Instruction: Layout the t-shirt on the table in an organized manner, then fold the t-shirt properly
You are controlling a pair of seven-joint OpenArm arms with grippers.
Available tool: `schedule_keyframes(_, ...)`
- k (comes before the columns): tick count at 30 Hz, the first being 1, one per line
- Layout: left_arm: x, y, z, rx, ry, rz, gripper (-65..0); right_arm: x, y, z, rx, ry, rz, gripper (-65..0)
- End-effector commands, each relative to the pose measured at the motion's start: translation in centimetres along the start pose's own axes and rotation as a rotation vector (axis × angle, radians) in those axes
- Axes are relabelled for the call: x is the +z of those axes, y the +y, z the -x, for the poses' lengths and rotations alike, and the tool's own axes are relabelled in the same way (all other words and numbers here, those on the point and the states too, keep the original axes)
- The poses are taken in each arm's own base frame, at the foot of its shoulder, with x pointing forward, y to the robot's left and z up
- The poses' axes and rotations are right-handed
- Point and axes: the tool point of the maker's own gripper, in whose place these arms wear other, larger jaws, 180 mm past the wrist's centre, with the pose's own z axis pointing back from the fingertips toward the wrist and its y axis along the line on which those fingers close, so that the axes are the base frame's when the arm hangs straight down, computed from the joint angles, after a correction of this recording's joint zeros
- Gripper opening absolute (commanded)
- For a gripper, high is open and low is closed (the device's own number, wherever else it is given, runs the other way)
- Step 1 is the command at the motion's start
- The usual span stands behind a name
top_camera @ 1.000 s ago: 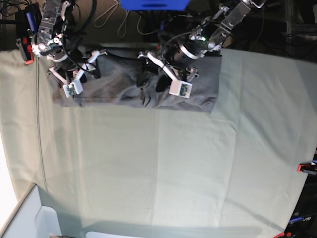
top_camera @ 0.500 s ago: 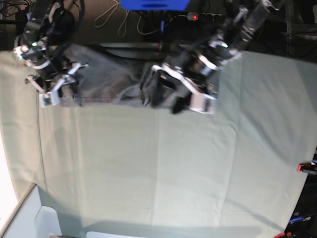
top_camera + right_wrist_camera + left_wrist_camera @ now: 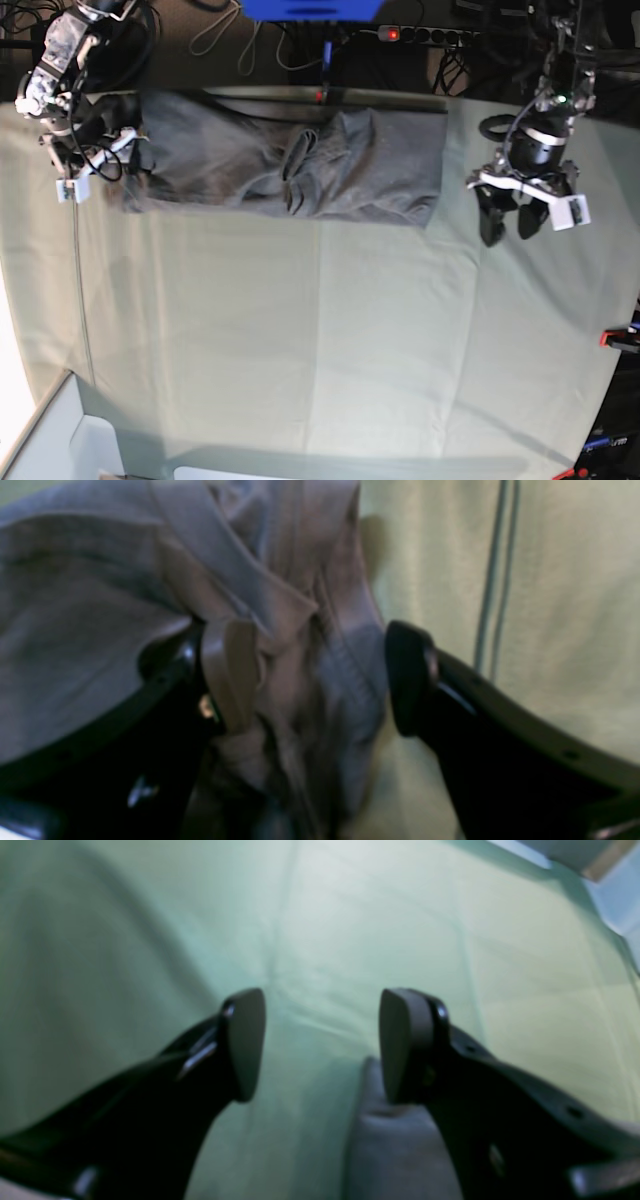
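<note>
Rumpled grey t-shirt [image 3: 290, 165] — soft, creased

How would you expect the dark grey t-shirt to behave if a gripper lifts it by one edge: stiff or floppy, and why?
Probably floppy: the t-shirt lies in soft rumples and folds on the table. It would likely drape and sag rather than hold shape; the right wrist view shows bunched layers between the right gripper's open jaws. It looks unlikely to roll or tip.
</note>
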Motion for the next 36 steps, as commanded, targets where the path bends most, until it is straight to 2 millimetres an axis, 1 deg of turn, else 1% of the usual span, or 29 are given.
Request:
schedule_keyframes(1,0.0,-0.3,-1.6,-0.007,-0.053,0.018,-29.3,0.1,-0.7,-0.8,0.014,-0.021,0.002,-24.4)
schedule_keyframes(2,0.1,-0.2,-1.4,-0.007,-0.048,0.016,-29.3,-0.2,-0.7,-0.8,0.012,-0.017,-0.003,-24.4)
schedule_keyframes(5,0.1,-0.2,-1.3,-0.007,-0.046,0.014,-29.3,-0.8,-0.4,0.1,-0.007,0.006,-0.018,-24.4)
schedule_keyframes(9,0.1,-0.4,-1.2,-0.006,-0.042,0.020,-29.3,-0.8,-0.1,0.8,-0.011,0.020,-0.024,-24.7)
schedule_keyframes(10,0.1,-0.4,-1.1,-0.005,-0.042,0.020,-29.3,-0.8,-0.1,0.8,-0.012,0.020,-0.025,-25.8)
schedule_keyframes(12,0.1,-0.3,-1.2,-0.005,-0.044,0.018,-29.3,-0.9,0.3,0.8,-0.007,0.022,-0.033,-30.5)
schedule_keyframes(15,0.1,-0.3,-1.3,-0.005,-0.047,0.016,-29.3,-0.9,1.2,1.7,0.017,0.047,-0.057,-43.5)
schedule_keyframes(17,0.2,-0.1,-1.4,-0.008,-0.047,0.014,-29.3,-0.9,2.1,1.7,0.046,0.050,-0.076,-51.9)
schedule_keyframes(20,0.9,1.6,-2.1,-0.010,-0.065,-0.034,-29.4,-0.8,3.4,2.0,0.079,0.060,-0.104,-63.1)
schedule_keyframes(21,1.0,2.1,-2.3,-0.007,-0.072,-0.050,-29.5,-0.7,3.7,1.9,0.088,0.058,-0.108,-65.0)
schedule_keyframes(23,1.3,3.2,-3.1,0.005,-0.098,-0.086,-29.5,-0.5,4.0,1.5,0.108,0.047,-0.113,-65.0)
schedule_keyframes(25,1.7,4.9,-3.8,0.024,-0.129,-0.138,-29.5,-0.1,4.4,0.5,0.113,0.016,-0.109,-65.0)
schedule_keyframes(27,2.2,6.3,-4.4,0.036,-0.152,-0.183,-29.4,0.7,4.4,-0.1,0.134,-0.005,-0.097,-65.0)
schedule_keyframes(30,3.1,8.1,-5.1,0.033,-0.170,-0.232,-29.4,1.9,5.1,-2.1,0.152,-0.070,-0.084,-65.0)
schedule_keyframes(31,3.2,8.4,-5.2,0.032,-0.175,-0.239,-29.4,2.4,5.4,-3.2,0.158,-0.102,-0.078,-65.0)
schedule_keyframes(34,3.7,9.5,-5.7,0.029,-0.188,-0.270,-29.4,4.2,6.3,-4.8,0.181,-0.163,-0.063,-65.0)
schedule_keyframes(36,4.3,10.0,-5.4,0.026,-0.179,-0.285,-29.4,5.3,7.1,-5.9,0.182,-0.203,-0.058,-65.0)
